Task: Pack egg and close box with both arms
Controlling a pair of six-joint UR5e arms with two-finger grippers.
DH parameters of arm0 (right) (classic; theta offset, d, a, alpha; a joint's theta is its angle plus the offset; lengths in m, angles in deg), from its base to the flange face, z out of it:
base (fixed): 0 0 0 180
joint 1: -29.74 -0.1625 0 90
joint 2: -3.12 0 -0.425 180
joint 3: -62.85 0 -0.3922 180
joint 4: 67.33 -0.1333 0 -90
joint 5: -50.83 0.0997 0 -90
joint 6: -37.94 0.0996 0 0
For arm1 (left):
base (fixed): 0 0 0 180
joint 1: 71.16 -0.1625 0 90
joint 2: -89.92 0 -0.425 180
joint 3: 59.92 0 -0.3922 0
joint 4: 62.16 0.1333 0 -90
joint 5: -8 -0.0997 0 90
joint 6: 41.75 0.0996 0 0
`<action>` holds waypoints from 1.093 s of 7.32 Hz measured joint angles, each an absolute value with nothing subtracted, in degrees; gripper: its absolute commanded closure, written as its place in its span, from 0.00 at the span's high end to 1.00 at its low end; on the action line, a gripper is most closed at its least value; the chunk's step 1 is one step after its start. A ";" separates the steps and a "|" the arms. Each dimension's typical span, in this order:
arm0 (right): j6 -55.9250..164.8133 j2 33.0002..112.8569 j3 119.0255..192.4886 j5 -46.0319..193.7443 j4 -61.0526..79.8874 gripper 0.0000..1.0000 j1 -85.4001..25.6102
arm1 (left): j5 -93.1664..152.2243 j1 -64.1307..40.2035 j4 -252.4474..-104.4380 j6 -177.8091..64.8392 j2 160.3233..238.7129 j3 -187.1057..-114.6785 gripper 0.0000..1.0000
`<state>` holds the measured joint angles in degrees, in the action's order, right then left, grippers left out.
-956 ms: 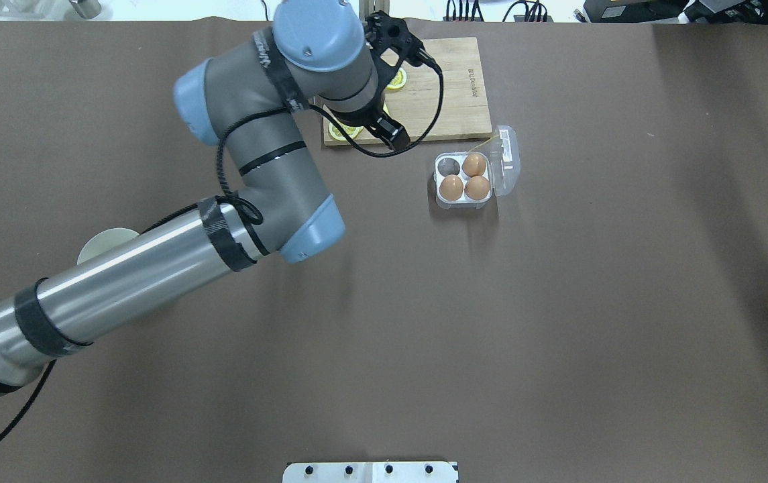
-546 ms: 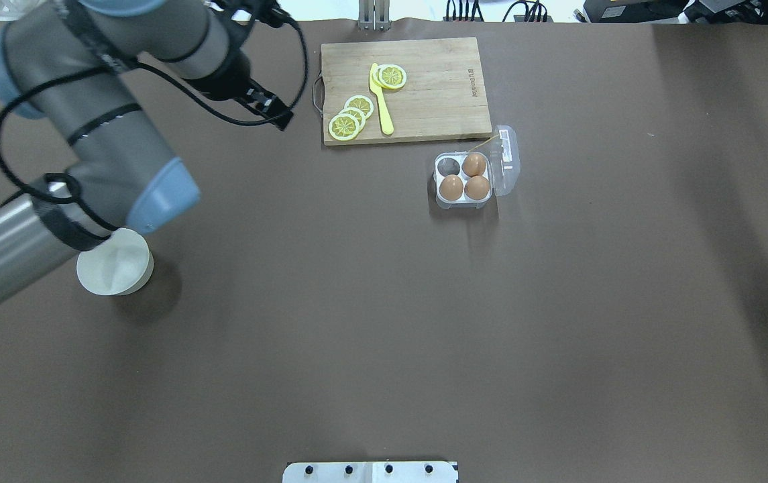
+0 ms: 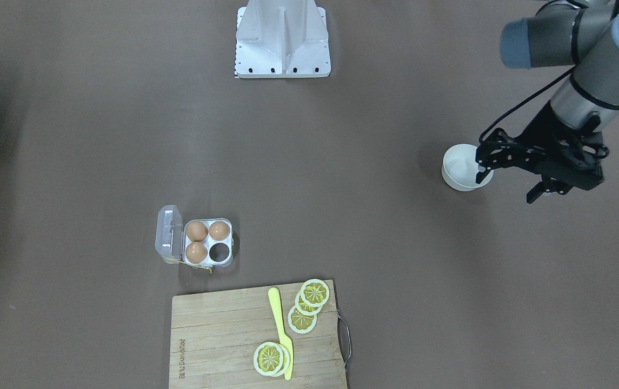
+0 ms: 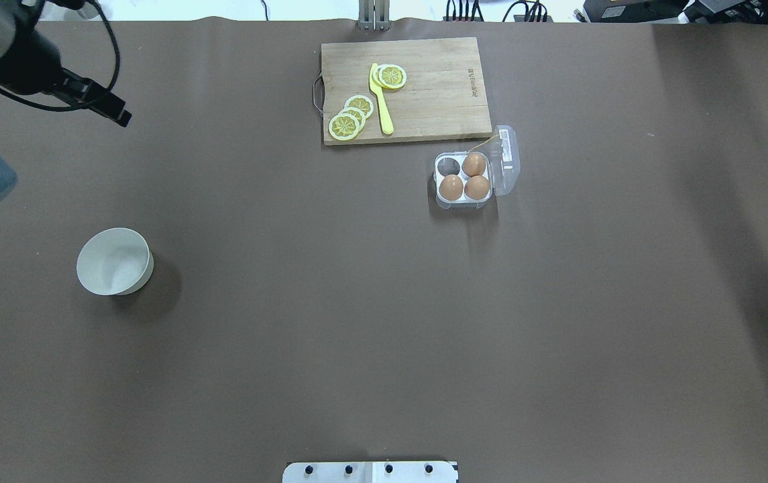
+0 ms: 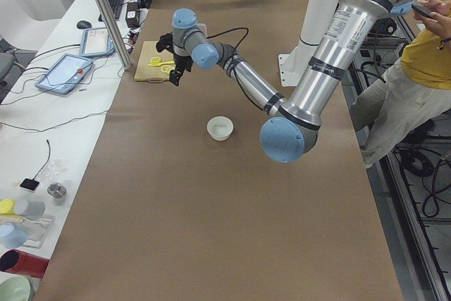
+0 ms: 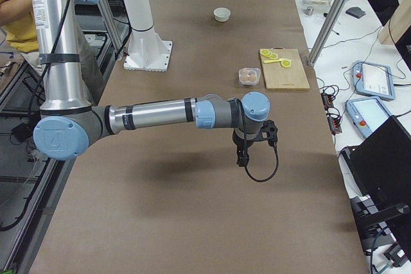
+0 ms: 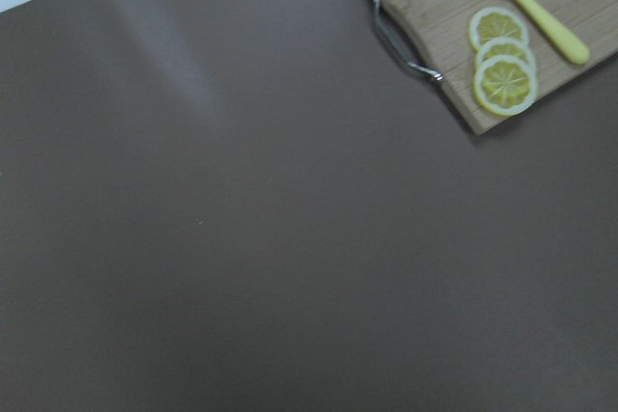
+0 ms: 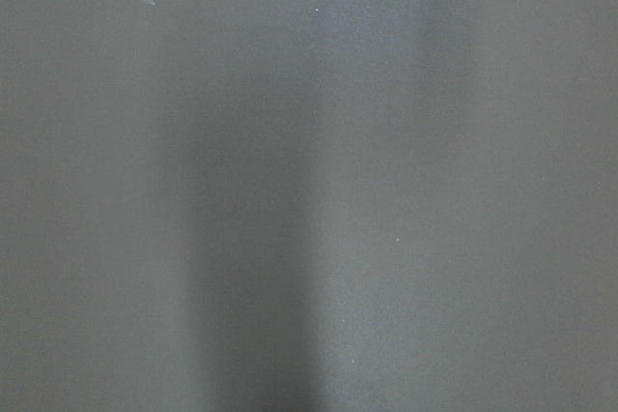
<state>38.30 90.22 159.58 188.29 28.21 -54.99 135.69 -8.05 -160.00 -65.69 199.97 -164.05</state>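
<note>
Overhead exterior view, with the other cameras in support. The box (image 4: 463, 200) stood on the brown table (image 4: 384, 335), just beside the near right corner of the cutting board (image 4: 437, 100). Its clear lid (image 4: 508, 157) was swung open toward the robot's right, with a yellow thread (image 4: 482, 143) at its far edge. Three brown eggs (image 4: 474, 164) sat in the white tray, and they looked too alike to single out any one of them. The far-left cup (image 4: 449, 166) was dark and unfilled.

The left gripper (image 3: 534, 194) hung above the table on the robot's left, near the white bowl (image 4: 114, 263) and well apart from the box. Whether its fingers were spread or closed could not be told. The left wrist camera saw bare table and a corner of the board with lemon slices (image 7: 502, 84).

The right gripper (image 6: 243, 158) appeared only in the exterior right view, pointing down over the table, well apart from the box. Its jaw state could not be told. A yellow knife (image 4: 381, 100) lay on the board.
</note>
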 measured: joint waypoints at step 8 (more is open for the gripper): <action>39.52 90.86 162.26 188.12 28.79 1.00 -54.06 | 146.69 9.44 -168.40 -54.32 181.79 -157.64 0.97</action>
